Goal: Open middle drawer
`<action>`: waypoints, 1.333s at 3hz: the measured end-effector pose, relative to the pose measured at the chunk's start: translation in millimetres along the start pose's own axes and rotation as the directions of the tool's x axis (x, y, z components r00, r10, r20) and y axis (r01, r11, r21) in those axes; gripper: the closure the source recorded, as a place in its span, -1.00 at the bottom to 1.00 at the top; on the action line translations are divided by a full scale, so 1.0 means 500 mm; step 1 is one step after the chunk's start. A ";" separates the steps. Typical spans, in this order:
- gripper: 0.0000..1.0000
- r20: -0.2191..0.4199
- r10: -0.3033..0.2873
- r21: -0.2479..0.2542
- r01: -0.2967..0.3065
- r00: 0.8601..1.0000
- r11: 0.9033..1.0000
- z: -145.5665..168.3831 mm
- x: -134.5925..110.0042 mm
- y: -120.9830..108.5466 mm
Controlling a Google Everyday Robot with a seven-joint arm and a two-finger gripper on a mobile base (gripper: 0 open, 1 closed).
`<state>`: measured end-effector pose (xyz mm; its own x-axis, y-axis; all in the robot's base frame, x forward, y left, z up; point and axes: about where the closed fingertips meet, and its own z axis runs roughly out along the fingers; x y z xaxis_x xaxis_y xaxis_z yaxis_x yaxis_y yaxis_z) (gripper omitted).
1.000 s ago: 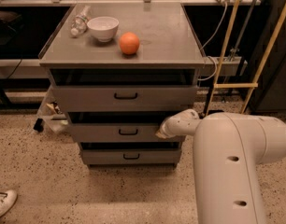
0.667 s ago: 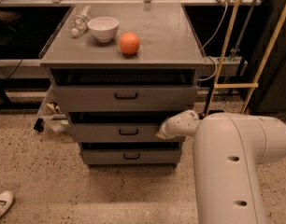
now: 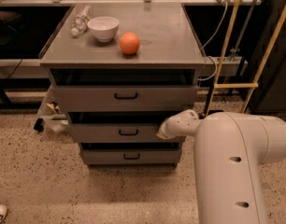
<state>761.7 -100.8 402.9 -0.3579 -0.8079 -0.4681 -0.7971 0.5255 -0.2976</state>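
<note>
**Operator:** Any change since a second ago?

**Inspector:** Only that the gripper has closed. Your arm [image 3: 236, 167] and the cabinet [image 3: 124, 55] stand as they did, and the middle drawer [image 3: 96, 133] is drawn out no further.

**Operator:** Where is the gripper?

**Inspector:** The gripper [image 3: 167, 129] is at the right end of that drawer's front, right of the handle [image 3: 128, 132]. It is shut, but I cannot tell whether it is holding anything.

**Operator:** How will the drawer handle?

**Inspector:** In my judgement it is stiff metal, moderately heavy, and not fragile. It is the second of three, with its long axis left to right and its front facing near. You should take the small black loop at centre and pull straight toward the near side. An off-centre pull may rack it.
</note>
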 end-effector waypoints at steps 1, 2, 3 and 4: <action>1.00 0.005 0.011 -0.002 -0.011 1.000 1.000 -0.016 0.016 0.018; 1.00 0.006 0.030 0.005 -0.030 1.000 1.000 -0.051 0.027 0.032; 1.00 0.006 0.030 0.005 -0.030 1.000 1.000 -0.057 0.023 0.030; 1.00 0.016 0.002 0.006 -0.002 1.000 1.000 -0.065 0.040 0.043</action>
<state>721.5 -114.3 414.2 -0.3516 -0.8025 -0.4820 -0.7932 0.5289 -0.3019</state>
